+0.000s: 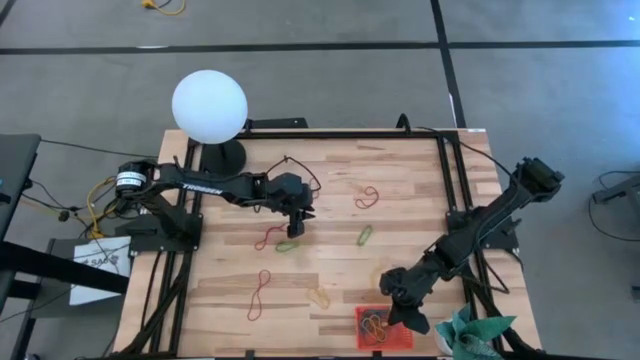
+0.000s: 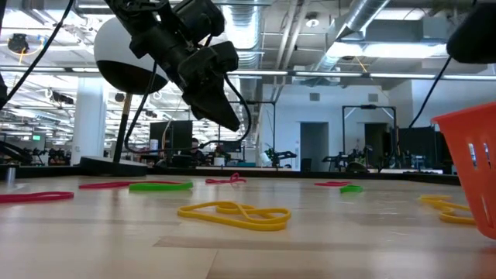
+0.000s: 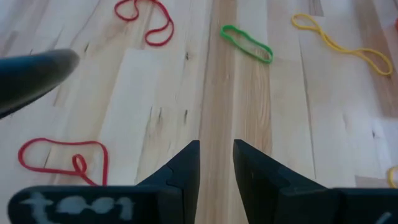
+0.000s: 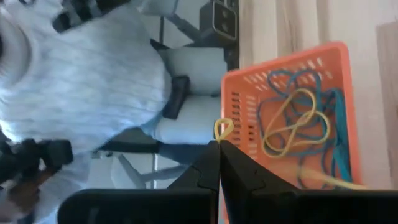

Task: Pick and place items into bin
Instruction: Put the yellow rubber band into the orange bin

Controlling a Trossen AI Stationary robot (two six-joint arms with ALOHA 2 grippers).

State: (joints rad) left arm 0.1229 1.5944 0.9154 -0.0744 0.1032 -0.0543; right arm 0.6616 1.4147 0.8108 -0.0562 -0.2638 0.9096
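Below us, the wooden table (image 1: 330, 270) carries the orange bin (image 1: 372, 326) at its near edge, already holding blue and yellow bands (image 4: 292, 127). Our right gripper (image 4: 219, 149) hangs at the bin's rim, fingers pressed together on a yellow band (image 4: 222, 128) that pokes out just past their tips. Our left gripper (image 3: 216, 155) hovers mid-table with its fingers slightly apart and empty; a red band (image 3: 62, 160) lies just beside it, a green band (image 3: 247, 43) and another red band (image 3: 144, 18) farther ahead.
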